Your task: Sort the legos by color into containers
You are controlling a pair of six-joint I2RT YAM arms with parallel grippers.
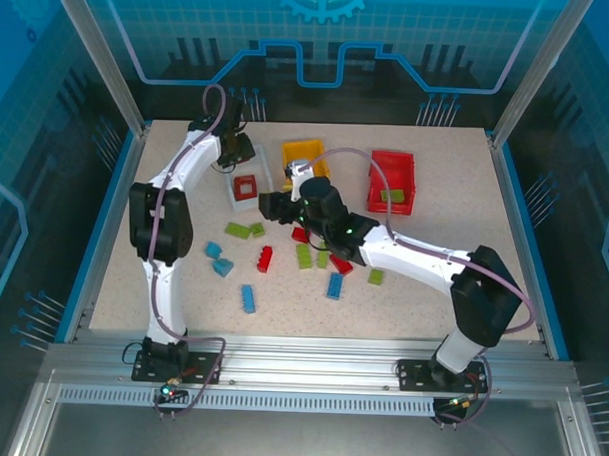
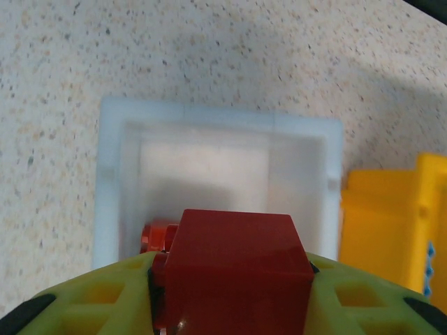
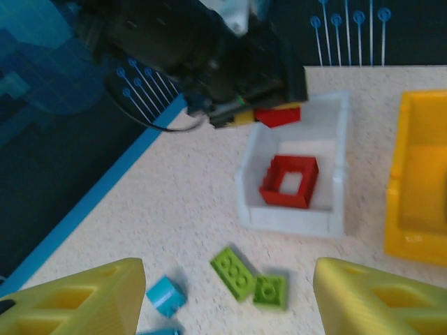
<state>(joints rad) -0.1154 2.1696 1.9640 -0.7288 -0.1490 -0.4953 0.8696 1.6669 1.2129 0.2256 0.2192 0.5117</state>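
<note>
In the top view, the left gripper (image 1: 230,155) hangs just over the far end of the white bin (image 1: 233,193), where a red frame (image 1: 245,186) already lies. The right gripper (image 1: 270,205) hovers just beside the near right corner of that bin. In the left wrist view, the fingers (image 2: 91,300) are clamped on a red brick (image 2: 237,265) directly above the open bin, and the yellow bin (image 2: 384,230) stands close to its right wall. The brick sits level with a smooth face toward the camera. Its long axis seems to run from finger to finger, but I cannot tell this for sure. In the right wrist view, the right claw stands apart with nothing between, and two green bricks (image 3: 234,273) and a blue brick (image 3: 166,294) lie on the table before the bin. The frame lies flat, its opening up, and its sides are a little turned against the bin walls. I judge that the step in hand is dropping a red piece. Next, the left claw needs only to spread while it is inside the rim.
</note>
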